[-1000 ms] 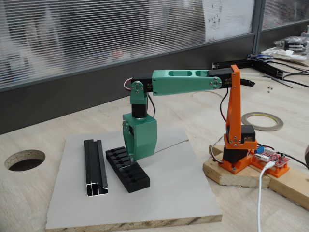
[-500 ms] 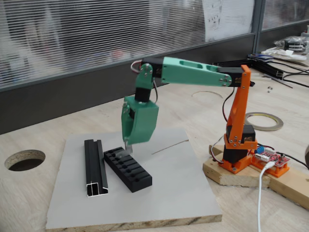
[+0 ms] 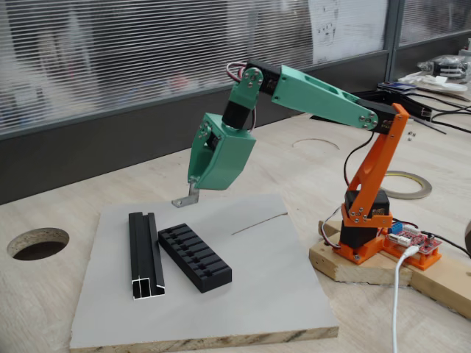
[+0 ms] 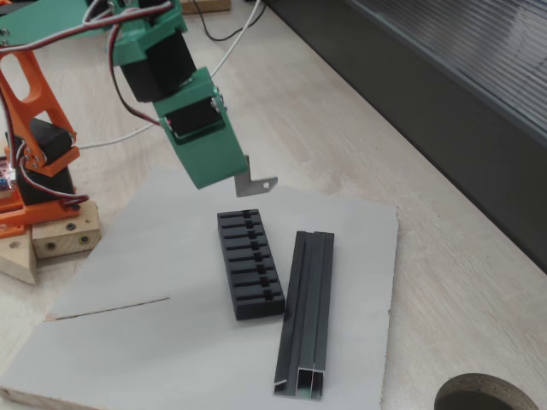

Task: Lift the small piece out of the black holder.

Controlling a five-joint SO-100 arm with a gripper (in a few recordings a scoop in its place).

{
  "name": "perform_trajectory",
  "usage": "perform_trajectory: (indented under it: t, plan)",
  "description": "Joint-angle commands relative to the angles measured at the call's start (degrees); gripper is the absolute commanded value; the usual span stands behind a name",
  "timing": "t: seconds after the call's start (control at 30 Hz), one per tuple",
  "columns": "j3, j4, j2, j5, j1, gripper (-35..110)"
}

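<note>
1. On the pale wooden table [image 3: 66,198], a flat grey square board [image 3: 243,294] carries the work area, with the green-and-orange arm [image 3: 324,99] bolted to a wooden base at the right of a fixed view.

2. Beside the left rim of that board lies a long, narrow black channel-shaped rail [image 3: 146,255], just beside the flat rectangular black plastic holder [image 3: 194,257] with its row of crosswise slots; the two look close but apart.

3. Above the holder's far end, clear of it and of the board, hangs the green two-finger gripper [image 3: 193,187], pressed together on the upright leg of the small piece [image 3: 187,198], a tiny grey metal L-shaped bracket whose foot juts out sideways in the air.

4. Judged from its look, the bracket is light, stiff and thin, with smooth metal faces that could slide between the pads; its flat upright leg, well above the bend, appears the soundest place to pinch, and a shallow grip near the tip risks letting it swing or drop.

5. Seen from the side, a fixed view shows the open air between bracket and holder; another fixed view, looking down, shows the holder [image 4: 249,262] with its slots apparently empty, though their depths are too dark to be sure, and reveals a small hole in the bracket's [image 4: 256,184] foot below the gripper [image 4: 243,177].
</note>
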Motion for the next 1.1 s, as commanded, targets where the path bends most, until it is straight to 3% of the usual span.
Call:
perform_trajectory:
  t: [0.0, 0.3, 1.07]
  plan:
    - [-1.41, 0.35, 5.19, 1.05, 3.43, 10]
    - [-1.41, 0.26, 8.09, 1.05, 8.53, 10]
    - [-5.10, 0.35, 7.03, 1.05, 8.61, 10]
